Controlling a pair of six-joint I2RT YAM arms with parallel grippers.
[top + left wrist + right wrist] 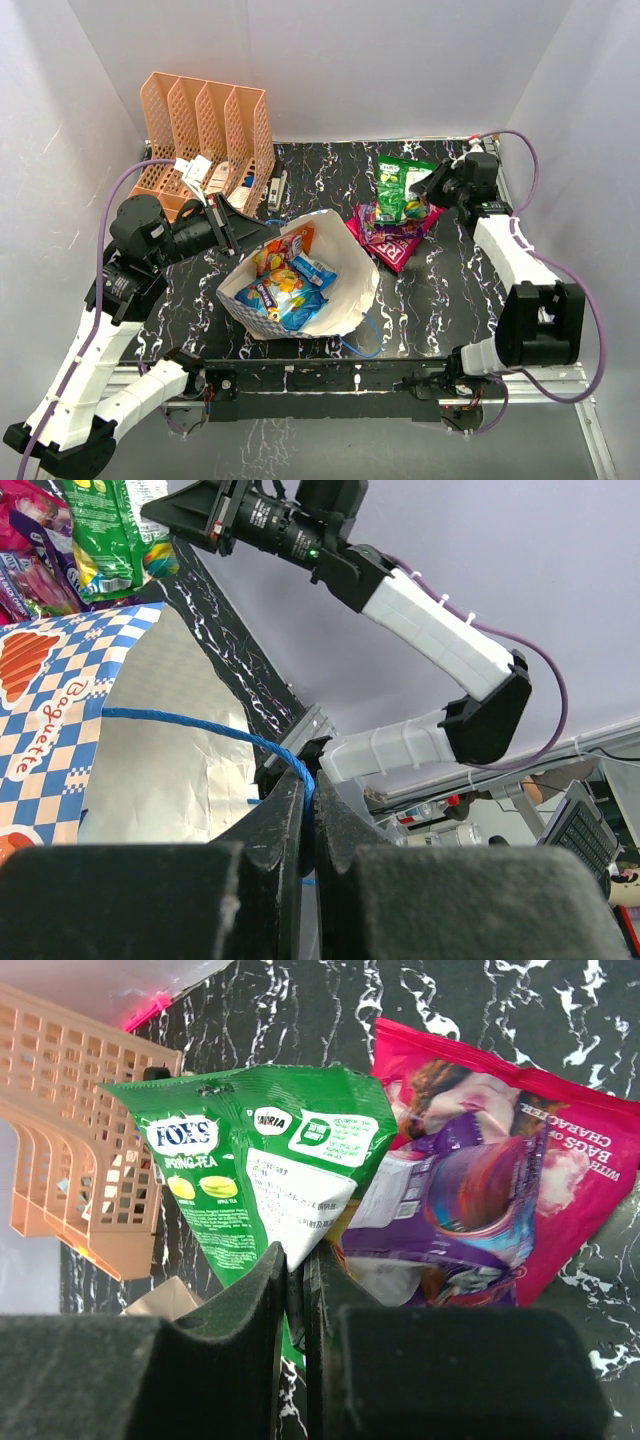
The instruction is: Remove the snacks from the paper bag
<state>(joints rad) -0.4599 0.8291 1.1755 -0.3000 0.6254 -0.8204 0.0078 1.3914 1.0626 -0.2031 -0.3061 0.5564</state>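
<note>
Now the left hand (pixel 305 785) pinches the blue string (pixel 190 725) of the paper bag (pixel 345 290) in the middle of the table (pixel 440 300), and the right hand (pixel 297 1260) pinches a green snack (pixel 260 1150) at the back right.

- The table (pixel 440 300) is black, with white marble veins.
- A peach file rack (pixel 205 125) stands at the far left.
- The paper bag (pixel 345 290) rests in the middle, toward the near edge.
- A magenta pouch (pixel 392 252) lies right of the bag, farther back.
</note>
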